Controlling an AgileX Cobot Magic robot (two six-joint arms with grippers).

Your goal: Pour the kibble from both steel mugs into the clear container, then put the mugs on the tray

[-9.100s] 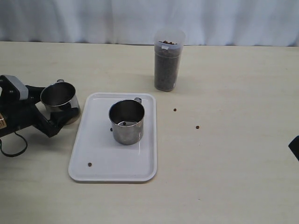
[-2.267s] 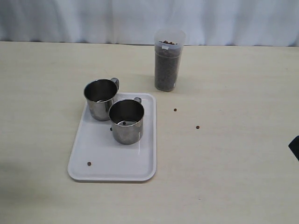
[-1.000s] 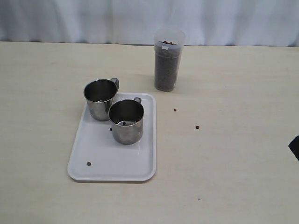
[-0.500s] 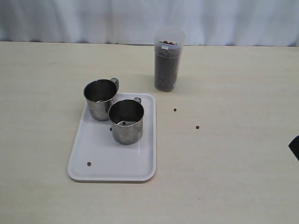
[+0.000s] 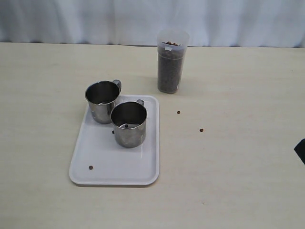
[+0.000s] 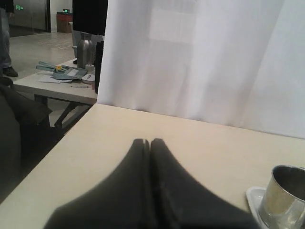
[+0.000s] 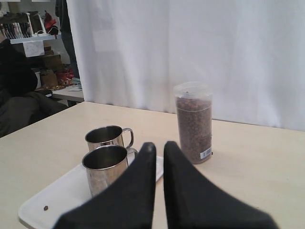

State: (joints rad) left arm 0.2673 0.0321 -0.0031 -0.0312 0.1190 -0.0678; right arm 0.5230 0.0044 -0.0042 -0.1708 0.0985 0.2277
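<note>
On tray (image 5: 138,167), left of centre: far mug (image 5: 101,106) upright at far left corner, near mug (image 5: 128,128) upright just beside, nearer and right. Clear container (image 5: 171,62) stands on table (image 5: 238,167) beyond tray, nearly full of kibble (image 5: 169,74). Two stray pellets (image 5: 178,112) lie right of tray. Left gripper (image 6: 150,143) and right gripper (image 7: 158,145) clenched, empty.

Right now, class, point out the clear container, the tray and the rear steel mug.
clear container (image 5: 170,71): exterior view, on its side wall at mid-height.
tray (image 5: 121,164): exterior view, on the bare white floor near its front edge.
rear steel mug (image 5: 100,112): exterior view, on its shiny outer wall.
</note>
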